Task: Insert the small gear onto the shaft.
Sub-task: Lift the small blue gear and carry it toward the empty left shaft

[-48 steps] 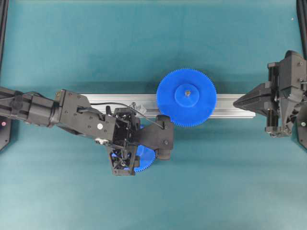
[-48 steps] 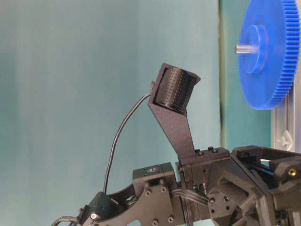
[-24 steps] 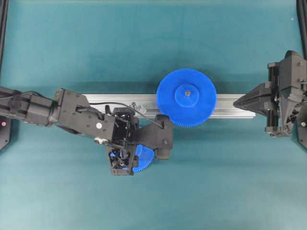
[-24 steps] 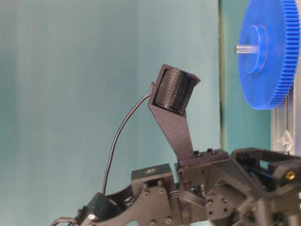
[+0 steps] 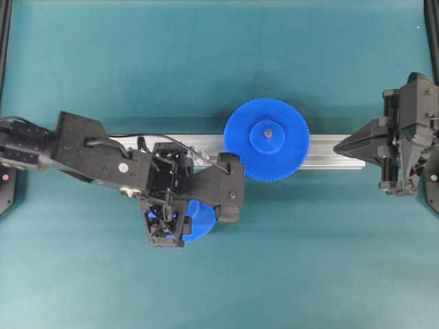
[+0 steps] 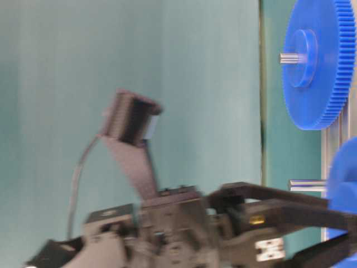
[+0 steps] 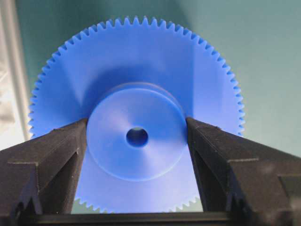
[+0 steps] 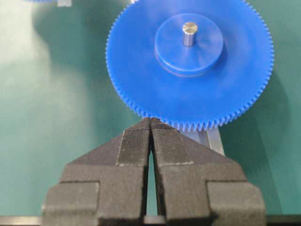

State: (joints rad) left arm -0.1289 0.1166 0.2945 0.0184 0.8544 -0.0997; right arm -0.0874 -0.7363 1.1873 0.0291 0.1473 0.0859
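- The small gear (image 7: 136, 127) is sitting in the left tool (image 7: 136, 141), whose two fingers (image 7: 51, 155) are pressing its raised hub from either side.
- Seen from overhead, the small gear (image 5: 197, 221) is lying just below the aluminium rail (image 5: 329, 152), left of the larger gear (image 5: 267, 139).
- The shaft (image 6: 305, 183) is showing as a thin grey pin beside the rail.
- The right tool (image 8: 150, 125) is pinched fully together, empty, its tips in the air to the right of the larger gear's (image 8: 190, 61) rim.
- The green worktop (image 5: 206, 62) is lying beneath everything.
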